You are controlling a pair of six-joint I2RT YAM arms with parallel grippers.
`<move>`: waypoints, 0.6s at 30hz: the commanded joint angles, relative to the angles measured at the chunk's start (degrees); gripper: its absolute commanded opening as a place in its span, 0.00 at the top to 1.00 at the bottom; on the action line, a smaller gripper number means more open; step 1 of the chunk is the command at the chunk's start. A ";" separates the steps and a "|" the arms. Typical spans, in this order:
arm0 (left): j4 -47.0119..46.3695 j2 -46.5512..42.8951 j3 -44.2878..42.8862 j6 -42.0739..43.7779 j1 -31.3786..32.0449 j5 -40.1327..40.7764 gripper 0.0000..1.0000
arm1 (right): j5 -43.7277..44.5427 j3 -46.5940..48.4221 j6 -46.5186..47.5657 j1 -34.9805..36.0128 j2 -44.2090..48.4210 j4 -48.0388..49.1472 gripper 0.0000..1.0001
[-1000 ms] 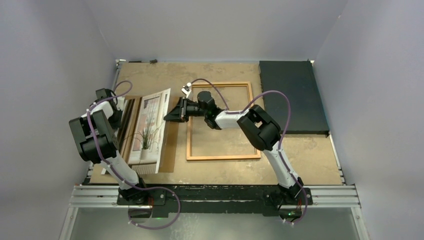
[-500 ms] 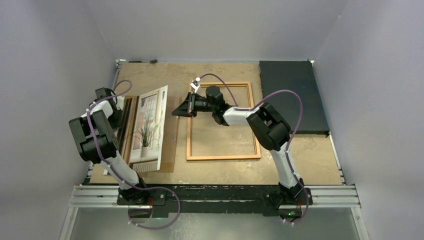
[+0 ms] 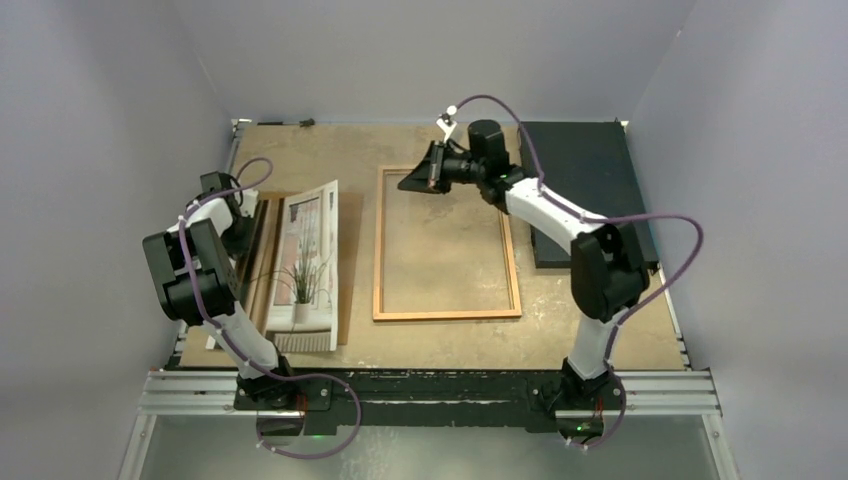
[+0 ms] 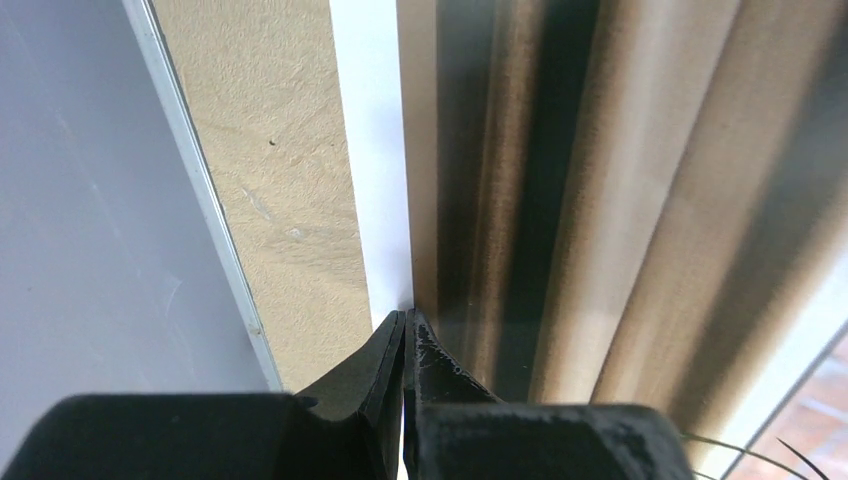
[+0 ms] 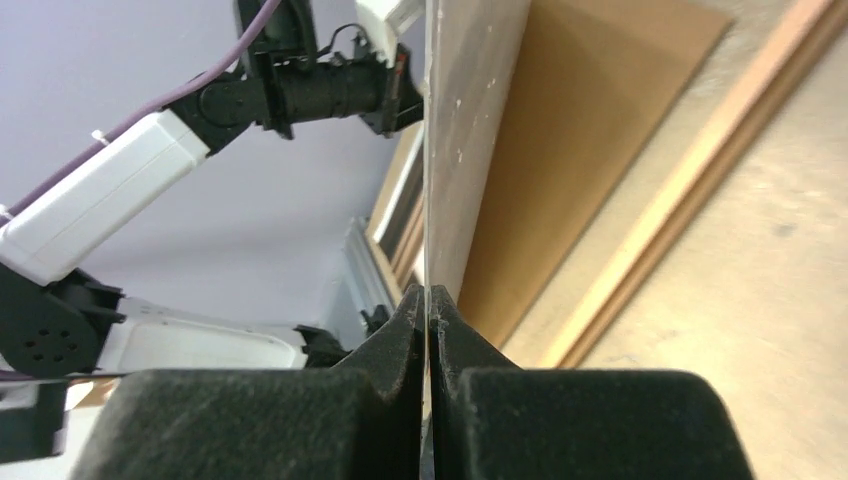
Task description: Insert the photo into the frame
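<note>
Pinched the white left margin of the photo (image 3: 305, 255) in the left hand (image 4: 405, 322), fingertips closed flat on the paper. Showed a pale print: thin-leaved potted plant, bright window, brown striped curtains. Lay at the left of the counter (image 3: 330, 150), over a brown backing board (image 3: 346, 285), close to the left edge. Sat near the frame (image 3: 378, 250), thin orange-brown rails flat mid-counter, bare strip between. Had open counter toward the far wall. Folded the left arm tightly, elbow raised. Pressed the right hand (image 5: 428, 300) shut, tip to tip, over the frame's far end, forearm stretched far-left beside a dark slab (image 3: 585, 190).
</note>
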State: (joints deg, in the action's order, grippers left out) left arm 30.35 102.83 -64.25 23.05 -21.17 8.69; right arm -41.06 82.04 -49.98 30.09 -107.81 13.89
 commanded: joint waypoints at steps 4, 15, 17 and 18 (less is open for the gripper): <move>2.83 -0.97 -6.75 -2.00 0.47 -1.52 1.00 | 1.96 -1.99 12.67 -3.72 11.55 -16.98 1.00; 9.47 -2.94 -15.24 -2.89 1.99 -4.07 0.66 | 0.67 -5.38 15.55 -7.77 20.17 -26.31 1.00; 9.55 -3.35 -15.29 -3.26 2.77 -4.18 0.62 | 1.44 -5.05 16.30 -8.29 21.02 -28.16 1.00; 9.74 -3.34 -15.37 -3.48 3.22 -4.39 0.59 | 1.76 -4.71 16.69 -8.52 21.32 -29.00 1.00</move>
State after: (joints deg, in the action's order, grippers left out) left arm 38.04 102.15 -77.82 21.17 -19.68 5.69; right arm -38.92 76.36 -36.34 22.35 -90.28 -11.51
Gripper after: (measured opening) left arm 0.369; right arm 0.005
